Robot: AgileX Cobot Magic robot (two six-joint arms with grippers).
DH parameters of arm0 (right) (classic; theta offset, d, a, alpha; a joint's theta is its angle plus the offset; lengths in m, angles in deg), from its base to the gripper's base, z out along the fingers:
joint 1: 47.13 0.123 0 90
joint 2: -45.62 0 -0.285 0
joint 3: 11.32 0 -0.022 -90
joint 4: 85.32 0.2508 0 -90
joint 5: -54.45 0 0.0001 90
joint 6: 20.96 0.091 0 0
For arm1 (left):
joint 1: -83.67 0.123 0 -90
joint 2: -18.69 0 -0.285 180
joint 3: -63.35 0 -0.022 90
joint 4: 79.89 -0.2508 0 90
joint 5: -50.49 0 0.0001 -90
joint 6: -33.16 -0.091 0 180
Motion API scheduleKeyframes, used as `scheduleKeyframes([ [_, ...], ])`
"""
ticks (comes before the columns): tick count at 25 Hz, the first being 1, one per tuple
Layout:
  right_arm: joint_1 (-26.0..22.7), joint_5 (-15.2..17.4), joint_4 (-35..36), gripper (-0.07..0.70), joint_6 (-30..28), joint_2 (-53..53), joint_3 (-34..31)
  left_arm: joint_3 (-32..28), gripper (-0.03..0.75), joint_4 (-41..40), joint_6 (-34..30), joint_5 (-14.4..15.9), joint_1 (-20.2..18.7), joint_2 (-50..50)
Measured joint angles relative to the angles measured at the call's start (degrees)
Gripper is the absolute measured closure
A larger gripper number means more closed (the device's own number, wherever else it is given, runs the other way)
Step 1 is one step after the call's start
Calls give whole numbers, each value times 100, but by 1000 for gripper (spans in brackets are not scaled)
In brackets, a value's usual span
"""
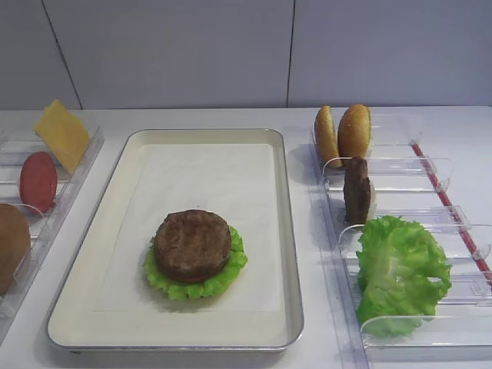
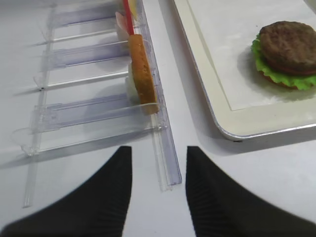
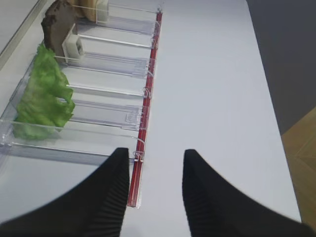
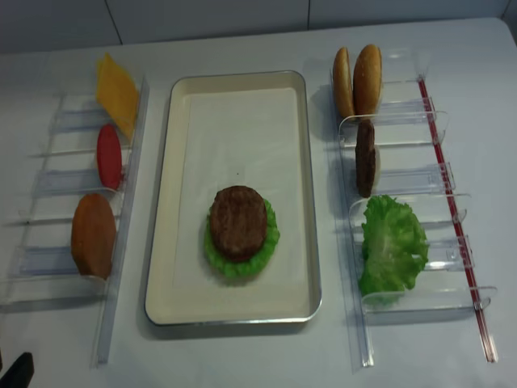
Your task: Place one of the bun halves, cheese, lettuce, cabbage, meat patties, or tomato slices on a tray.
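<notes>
The right gripper hangs well above the white table, its ribbed black fingers apart and empty, beside the clear plastic rack holding ruffled lettuce and an upright patty.

In the left wrist view, the left gripper hovers likewise, spread and holding nothing, near a bun half standing on edge in the left rack.

From the exterior high view, the cream tray sits mid-table before a pale grey wall; on its paper liner a rough meat patty rests on a lettuce leaf (frilled edges showing). Cheese and a tomato slice stand left.

The realsense view shows two bun halves upright at the right rack's far end.
</notes>
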Motion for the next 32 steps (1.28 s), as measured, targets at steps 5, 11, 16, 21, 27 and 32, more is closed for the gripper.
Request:
scheduleKeyframes([
  [5, -362, -317, 355, 379, -364, 0, -207, 0, 441, 0, 0, 0, 0, 0],
  [11, -448, -407, 400, 381, -398, 0, -267, 0, 441, 0, 0, 0, 0, 0],
  [16, -448, -407, 400, 381, -398, 0, -267, 0, 441, 0, 0, 0, 0, 0],
  [21, -448, -407, 400, 381, -398, 0, -267, 0, 441, 0, 0, 0, 0, 0],
  [27, -448, -407, 400, 398, -398, 0, -267, 0, 441, 0, 0, 0, 0, 0],
  [32, -448, -407, 400, 437, -398, 0, -267, 0, 441, 0, 0, 0, 0, 0],
])
